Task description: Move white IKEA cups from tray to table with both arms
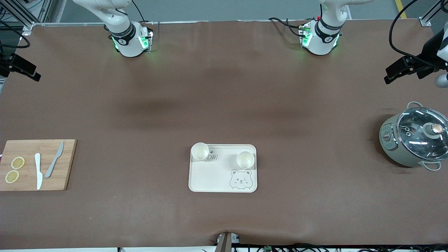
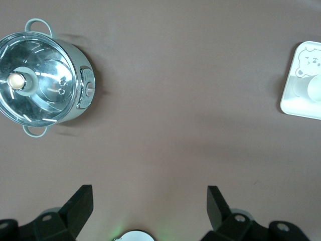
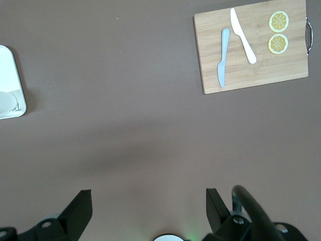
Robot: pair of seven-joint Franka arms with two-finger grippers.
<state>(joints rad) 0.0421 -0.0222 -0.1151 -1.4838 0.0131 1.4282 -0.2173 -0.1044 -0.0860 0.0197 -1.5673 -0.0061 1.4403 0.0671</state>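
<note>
The big brown surface [image 1: 224, 105] fills most of the front view. Two big shiny white robot arms stand at its edge farthest from the front camera: the left arm [image 1: 323, 33] and the right arm [image 1: 122, 33]. Both arms wait, high up.

A round grey-green metal pot with a glass lid [image 1: 414, 140] sits near the edge at the left arm's end of the surface. A flat wooden cutting board [image 1: 66, 164] lies at the edge at the right arm's end. On the board lie a white plastic knife [image 1: 38, 170], a grey plastic knife [image 1: 54, 160] and two yellow lemon slices [image 1: 14, 169].

A cream tray with a bear drawing [image 1: 213, 178] lies in the middle of the surface, closer to the edge nearest the front camera. Two small white IKEA cups stand upright on it. One white cup [image 1: 200, 151] is in the tray corner toward the right arm's end. The other white cup [image 1: 245, 159] is by the tray's edge toward the left arm's end, just above the bear.

The left gripper [image 2: 149, 203] hangs over bare surface farther from the front camera than the pot and the tray, its black fingers [image 2: 80, 201] wide apart and holding nothing. The right gripper [image 3: 148, 206] hangs over bare surface farther from the front camera than the tray and the board, its black fingers [image 3: 80, 203] wide apart too.
</note>
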